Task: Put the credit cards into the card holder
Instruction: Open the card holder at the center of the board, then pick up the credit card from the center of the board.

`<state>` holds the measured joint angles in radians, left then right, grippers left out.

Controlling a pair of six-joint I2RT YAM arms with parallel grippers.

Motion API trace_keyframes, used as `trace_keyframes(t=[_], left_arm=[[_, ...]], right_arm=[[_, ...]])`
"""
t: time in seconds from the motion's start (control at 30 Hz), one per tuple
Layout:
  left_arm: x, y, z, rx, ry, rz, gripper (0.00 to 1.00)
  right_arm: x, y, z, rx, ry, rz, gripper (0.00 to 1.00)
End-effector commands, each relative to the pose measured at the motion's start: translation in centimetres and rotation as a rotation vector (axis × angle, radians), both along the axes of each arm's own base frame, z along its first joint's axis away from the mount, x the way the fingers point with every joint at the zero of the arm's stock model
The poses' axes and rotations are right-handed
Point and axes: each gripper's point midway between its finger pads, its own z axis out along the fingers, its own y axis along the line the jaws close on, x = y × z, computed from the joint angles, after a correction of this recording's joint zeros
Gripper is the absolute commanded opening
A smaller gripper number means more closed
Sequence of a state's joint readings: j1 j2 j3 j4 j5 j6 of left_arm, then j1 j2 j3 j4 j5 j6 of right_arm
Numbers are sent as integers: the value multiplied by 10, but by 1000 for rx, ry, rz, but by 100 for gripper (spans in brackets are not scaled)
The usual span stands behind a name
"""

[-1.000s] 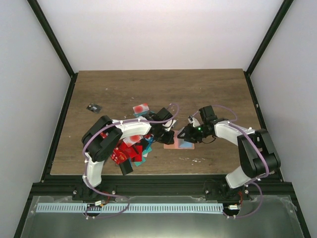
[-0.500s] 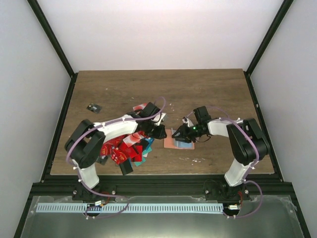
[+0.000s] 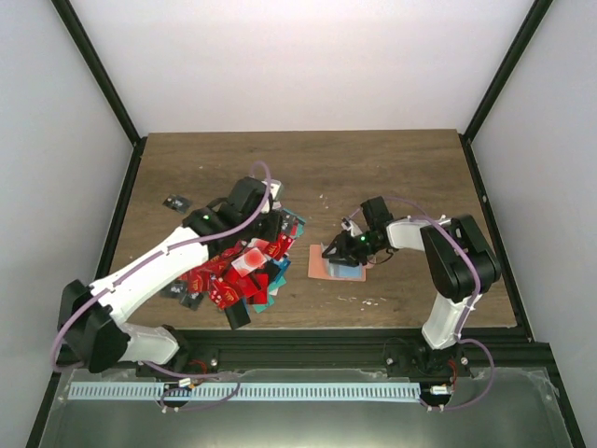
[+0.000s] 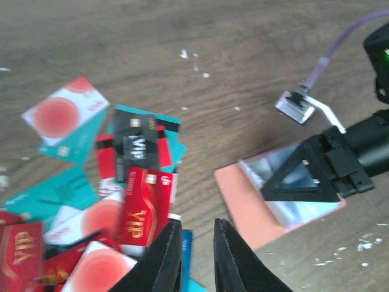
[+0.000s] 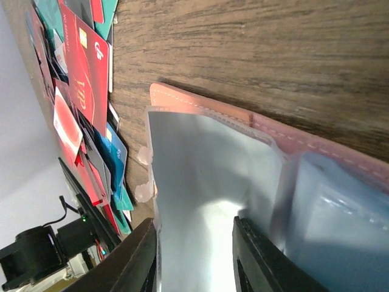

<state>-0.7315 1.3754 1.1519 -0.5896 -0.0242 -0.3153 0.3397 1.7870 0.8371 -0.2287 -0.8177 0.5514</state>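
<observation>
Salmon-pink card holder (image 3: 320, 270), clear pockets exposed, lies flat on the counter (image 3: 401, 168) right of the heaped red, teal and black credit cards (image 3: 233, 280), the half-open right claw (image 3: 336, 254) pressing a pocket, the left claw (image 4: 196, 255) nearly closed, empty.

In the left wrist view, "VIP" stands in light letters on a black card (image 4: 135, 146). It lies beyond the fingers (image 4: 167, 255) of the left gripper (image 4: 197, 224), up and to their left. "VIP" in gold letters stands on a red card (image 4: 144, 210) just left of the left finger. A second red card (image 4: 21, 255), far to the fingers' left at the picture's edge, bears the same word upside down. The small red print on the white card with a red spot (image 4: 64, 112) is too fine to read.

In the right wrist view, a red card (image 5: 91, 67) lies beyond and left of the fingers (image 5: 137, 261) of the right gripper (image 5: 194, 224). It carries light sideways letters that look like "VIP".
</observation>
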Motion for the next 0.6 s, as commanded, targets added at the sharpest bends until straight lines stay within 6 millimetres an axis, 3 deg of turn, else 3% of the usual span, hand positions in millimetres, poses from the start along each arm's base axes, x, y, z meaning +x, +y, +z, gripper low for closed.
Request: trace_keyframes(t=[0.0,0.1,0.27,0.47,0.57], left_arm=[[5,48,-12,158,10,103,19],[0,65,-27,146,105,142,14],[-9,83,-45,62,221,148,24],[-14,94,-67,-34,357,153,33],[-12,99,-77,-58,400,176,26]], right_arm=[[1,1,1,-62,-23,22,36],[3,6,15,-59,-58,43,39],[8,15,39,-42,-111,65,41],[11,47,68,58,-186,149,46],[11,67,71,89,-199,197,47]])
